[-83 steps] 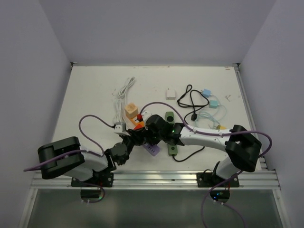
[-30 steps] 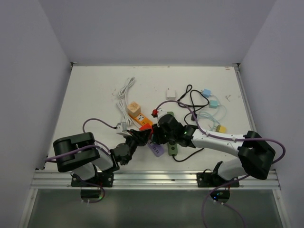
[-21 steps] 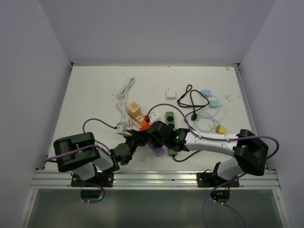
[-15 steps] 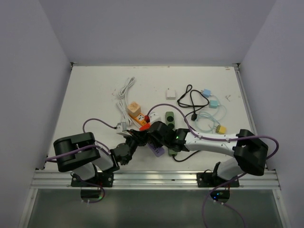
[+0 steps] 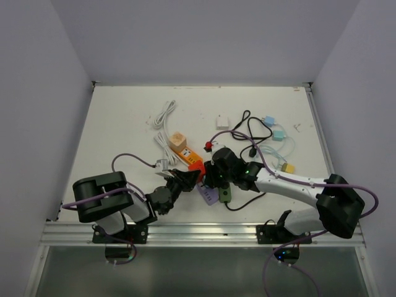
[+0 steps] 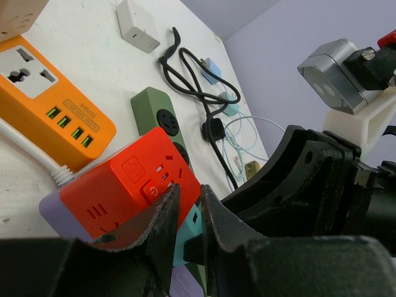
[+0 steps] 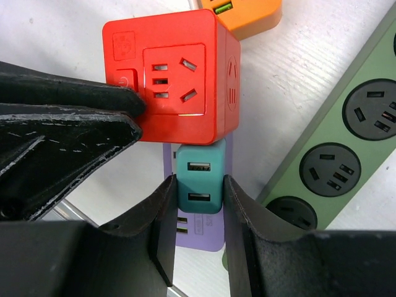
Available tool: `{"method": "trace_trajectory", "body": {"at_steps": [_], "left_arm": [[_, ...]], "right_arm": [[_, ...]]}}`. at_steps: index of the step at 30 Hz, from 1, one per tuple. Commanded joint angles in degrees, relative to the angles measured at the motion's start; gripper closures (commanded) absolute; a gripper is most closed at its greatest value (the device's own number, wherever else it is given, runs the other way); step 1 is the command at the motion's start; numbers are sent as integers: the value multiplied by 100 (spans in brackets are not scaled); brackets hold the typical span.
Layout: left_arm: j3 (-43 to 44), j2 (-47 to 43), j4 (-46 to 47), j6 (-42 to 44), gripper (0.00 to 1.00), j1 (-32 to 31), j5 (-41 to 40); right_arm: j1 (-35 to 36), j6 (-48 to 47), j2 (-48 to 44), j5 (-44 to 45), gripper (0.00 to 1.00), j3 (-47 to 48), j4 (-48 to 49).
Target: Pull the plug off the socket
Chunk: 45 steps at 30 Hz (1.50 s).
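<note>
Red cube socket lies near the middle of the white surface, between the two arms. A teal plug sits against its near face with no gap showing, so it looks fully seated. The right gripper has its jaws clamped on the plug's two sides. The left gripper has its jaws drawn almost together, with only a thin slit between them. Its tips press against the cube's left side, and I cannot tell whether they pinch any part of it. A purple adapter lies under the plug, an orange power strip lies just beyond the cube, and a green strip lies to the right. Judging by this, the grasp is made and the cube is braced. The pull itself is not yet done.
</note>
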Motion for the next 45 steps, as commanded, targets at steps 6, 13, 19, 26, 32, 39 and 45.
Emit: {"method": "trace_trajectory", "body": {"at_steps": [6,13,19,26,32,39,45], "left_arm": [[-230,874,-3522,450,73,34,146],[8,1059,-3673,521,75,113,269],[-63,752,-3830,591,75,131,190],[-72,-223,-4647,793,66,175,-117],[585,-1120,-5340,1872,36,184,-38],[1185,-2076,-6124,2322,31,210,-161],[1299,-3342,-6590,2551,27,307,-109]], "right_arm": [[523,-445,-141,905,100,926,-990],[1123,-472,211,1920,100,1349,-1440],[1097,-411,-87,2419,100,1446,-1992],[-271,-639,-1107,1449,100,1261,-1634],[-1301,-789,173,-12,100,2209,-1054],[-1636,-596,2432,-742,100,3861,-895],[-2067,-200,3689,-1454,98,4758,-675]]}}
